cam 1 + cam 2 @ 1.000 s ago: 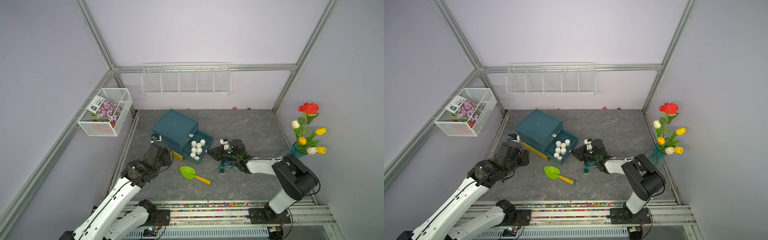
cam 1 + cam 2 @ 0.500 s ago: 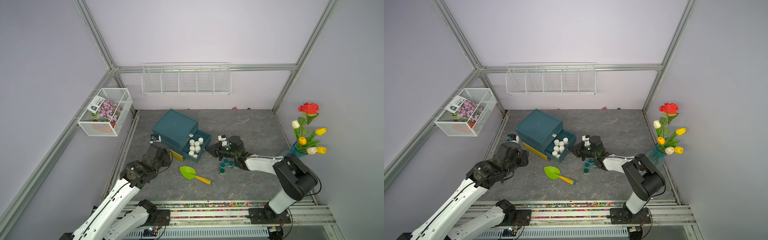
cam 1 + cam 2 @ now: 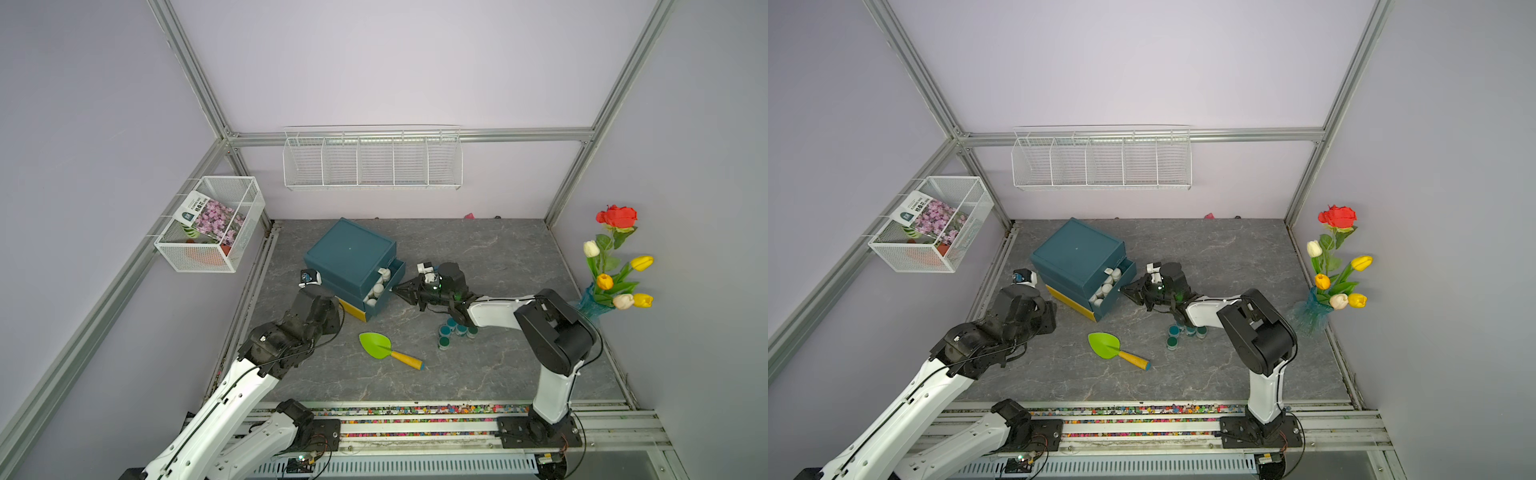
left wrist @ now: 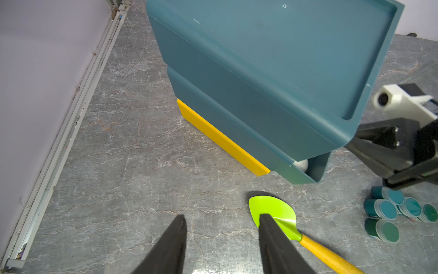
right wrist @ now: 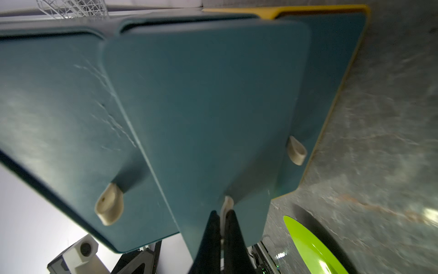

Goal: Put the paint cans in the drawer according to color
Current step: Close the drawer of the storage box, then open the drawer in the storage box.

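A teal cabinet point(image 3: 349, 253) is pictured at the centre of both top views. Its middle drawer point(image 3: 395, 276) is drawn partly out toward the right of the frame, and white paint cans point(image 3: 379, 286) are stood inside it. In the right wrist view the right pincer point(image 5: 221, 213) is shown clamped tight on the pale knob point(image 5: 227, 204) of that drawer's front. The left pincer point(image 4: 222, 217) is held partly open and empty above the tabletop point(image 3: 478, 257), near the cabinet's yellow base point(image 4: 220, 140). A cluster of teal paint cans point(image 3: 455, 330) is seen standing on the tabletop right of centre, just below the right forearm in the frame. A green trowel point(image 3: 376, 345) is laid at lower centre, apart from them.

The step in hand is judged to be the moving of the drawer by its knob. As the white cans are already loaded, a closing push is thought likely. This would best be made in a straight line along the drawer's run, so that the knob is not twisted from the grip and the cabinet is not shoved askew. The forearm should be kept raised so that the teal cans are not swept aside.
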Controlling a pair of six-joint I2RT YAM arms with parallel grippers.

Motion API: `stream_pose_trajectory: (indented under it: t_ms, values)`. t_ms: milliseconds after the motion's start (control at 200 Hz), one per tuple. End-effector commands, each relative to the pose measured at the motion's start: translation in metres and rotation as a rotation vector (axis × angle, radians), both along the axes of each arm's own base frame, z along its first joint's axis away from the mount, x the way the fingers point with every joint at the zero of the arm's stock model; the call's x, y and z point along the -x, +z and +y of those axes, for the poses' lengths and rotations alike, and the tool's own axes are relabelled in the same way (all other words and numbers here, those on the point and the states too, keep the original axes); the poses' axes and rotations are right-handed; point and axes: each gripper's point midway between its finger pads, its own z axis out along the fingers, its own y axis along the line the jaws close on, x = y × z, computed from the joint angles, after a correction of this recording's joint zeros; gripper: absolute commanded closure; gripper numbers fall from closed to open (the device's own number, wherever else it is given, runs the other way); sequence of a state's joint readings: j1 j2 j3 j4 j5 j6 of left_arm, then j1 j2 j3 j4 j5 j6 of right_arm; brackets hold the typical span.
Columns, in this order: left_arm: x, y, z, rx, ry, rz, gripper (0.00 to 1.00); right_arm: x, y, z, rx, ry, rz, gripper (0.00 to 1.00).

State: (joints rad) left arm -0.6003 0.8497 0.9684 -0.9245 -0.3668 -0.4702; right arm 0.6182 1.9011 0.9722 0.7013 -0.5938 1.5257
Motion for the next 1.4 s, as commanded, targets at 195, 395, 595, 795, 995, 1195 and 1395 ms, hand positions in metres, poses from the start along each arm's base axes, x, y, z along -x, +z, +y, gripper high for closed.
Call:
stream_pose_trajectory:
  t_ms: [195,395,595,795,995,1195,1395]
  values:
    - [0.001,0.005,0.002,0.02,0.007,-0.02,0.47,-0.009,0.012,0.025,-0.048,0.034,-0.046,1.0]
    - [-0.002,0.005,0.0,0.018,0.002,-0.021,0.47,-0.01,0.008,0.032,-0.044,0.046,-0.037,1.0]
    - [-0.003,0.005,-0.001,0.013,-0.003,-0.025,0.47,-0.012,0.004,0.036,-0.043,0.054,-0.028,1.0]
    - [-0.003,0.008,-0.001,0.013,-0.004,-0.029,0.47,-0.004,-0.005,0.028,-0.019,0.05,-0.005,0.7]
    - [-0.004,0.016,-0.001,0.02,-0.001,-0.044,0.47,0.019,-0.04,0.002,0.052,0.042,0.048,0.54]
    - [-0.006,0.018,-0.003,0.02,-0.007,-0.044,0.47,0.012,-0.058,0.014,0.04,0.053,0.06,0.55]
    - [-0.006,0.019,-0.003,0.022,-0.007,-0.045,0.47,-0.003,-0.068,0.023,0.057,0.053,0.052,0.64]
